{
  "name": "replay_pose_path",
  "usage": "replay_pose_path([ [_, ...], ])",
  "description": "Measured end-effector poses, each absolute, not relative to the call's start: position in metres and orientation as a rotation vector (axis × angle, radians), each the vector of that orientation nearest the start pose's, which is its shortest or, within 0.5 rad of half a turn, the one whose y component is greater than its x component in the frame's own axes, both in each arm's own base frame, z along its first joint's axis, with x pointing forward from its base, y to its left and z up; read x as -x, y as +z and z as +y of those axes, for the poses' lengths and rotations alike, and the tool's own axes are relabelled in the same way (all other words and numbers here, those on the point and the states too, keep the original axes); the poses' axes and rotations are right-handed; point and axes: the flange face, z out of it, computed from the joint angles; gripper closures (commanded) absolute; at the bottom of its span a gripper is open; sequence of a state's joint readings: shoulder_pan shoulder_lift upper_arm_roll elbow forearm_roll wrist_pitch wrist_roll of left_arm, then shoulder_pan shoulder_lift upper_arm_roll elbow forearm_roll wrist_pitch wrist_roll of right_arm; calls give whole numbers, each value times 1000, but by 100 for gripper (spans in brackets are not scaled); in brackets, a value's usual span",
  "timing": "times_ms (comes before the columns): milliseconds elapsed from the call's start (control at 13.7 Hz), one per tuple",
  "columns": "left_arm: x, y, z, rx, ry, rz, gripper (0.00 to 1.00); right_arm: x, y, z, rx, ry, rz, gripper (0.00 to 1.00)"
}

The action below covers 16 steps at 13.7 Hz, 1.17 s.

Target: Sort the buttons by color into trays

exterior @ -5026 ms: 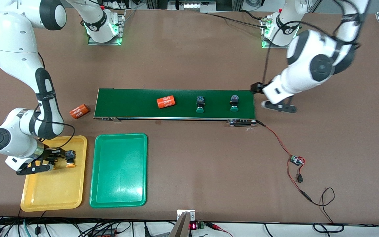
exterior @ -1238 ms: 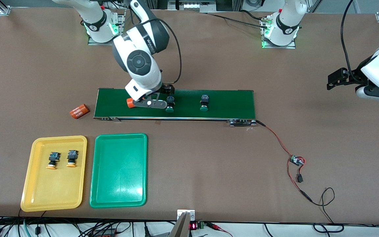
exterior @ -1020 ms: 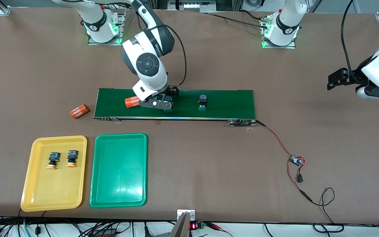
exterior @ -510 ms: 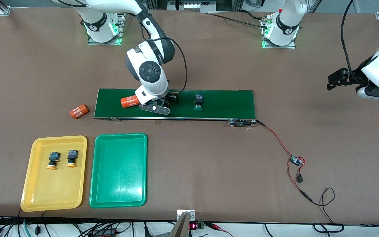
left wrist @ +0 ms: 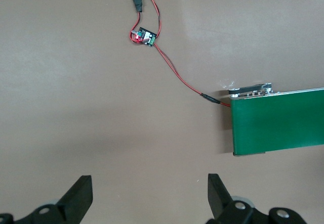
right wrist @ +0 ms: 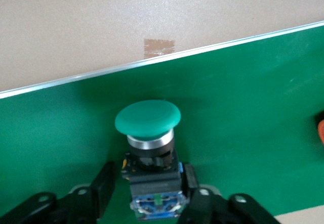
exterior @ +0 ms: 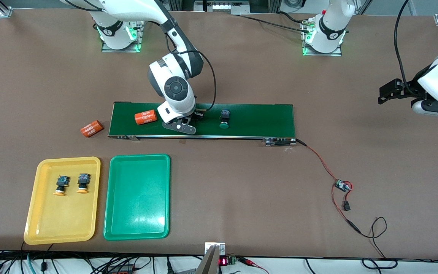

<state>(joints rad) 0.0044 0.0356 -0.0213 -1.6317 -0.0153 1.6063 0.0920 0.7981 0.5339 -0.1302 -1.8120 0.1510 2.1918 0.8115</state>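
On the dark-green belt (exterior: pixel 261 121), my right gripper (exterior: pixel 190 122) is down around a green-capped button (right wrist: pixel 148 118), which the hand hides in the front view. In the right wrist view the gripper (right wrist: pixel 149 177) straddles the button's dark body. One finger (right wrist: pixel 190 176) touches it and the other stands a sliver off. A second green-capped button (exterior: pixel 224 118) lies on the belt toward the left arm's end. Two yellow-capped buttons (exterior: pixel 61 185) (exterior: pixel 83 183) rest in the yellow tray (exterior: pixel 32 228). Nothing lies in the green tray (exterior: pixel 137 228). My left gripper (left wrist: pixel 149 193) waits open over bare table past the belt's end.
An orange cylinder (exterior: pixel 145 117) lies on the belt beside my right hand, and another (exterior: pixel 91 128) sits on the table off the belt's end. A red wire runs from the belt to a small circuit board (exterior: pixel 342 185) (left wrist: pixel 144 35).
The belt has carried the cylinder and the free green button toward the right arm's end. My right gripper has followed its button and drawn its jaws in around it. The left arm has moved up and away from the belt.
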Motion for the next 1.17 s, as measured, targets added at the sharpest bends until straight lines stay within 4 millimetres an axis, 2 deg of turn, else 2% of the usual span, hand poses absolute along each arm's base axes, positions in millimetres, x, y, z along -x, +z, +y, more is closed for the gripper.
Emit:
replay_pose_path([
  [146, -565, 579, -11, 3154, 95, 170, 0, -494, 242, 401, 3168, 215, 381, 90],
  [291, -565, 579, -11, 3154, 96, 171, 0, -505, 253, 398, 3148, 178, 403, 90],
  [437, -565, 579, -11, 3154, 95, 172, 0, -537, 277, 381, 3115, 89, 444, 90],
  [583, -565, 579, -12, 3154, 96, 172, 0, -580, 300, 342, 3130, -29, 403, 91],
  [801, -565, 579, -12, 3154, 98, 174, 0, -640, 306, 274, 3166, -109, 192, 91],
  [1020, -565, 579, -15, 3153, 97, 181, 0, -684, 284, 212, 3195, -124, -63, 91],
  [1166, -565, 579, -20, 3152, 97, 195, 0, -698, 259, 181, 3201, -128, -189, 91],
])
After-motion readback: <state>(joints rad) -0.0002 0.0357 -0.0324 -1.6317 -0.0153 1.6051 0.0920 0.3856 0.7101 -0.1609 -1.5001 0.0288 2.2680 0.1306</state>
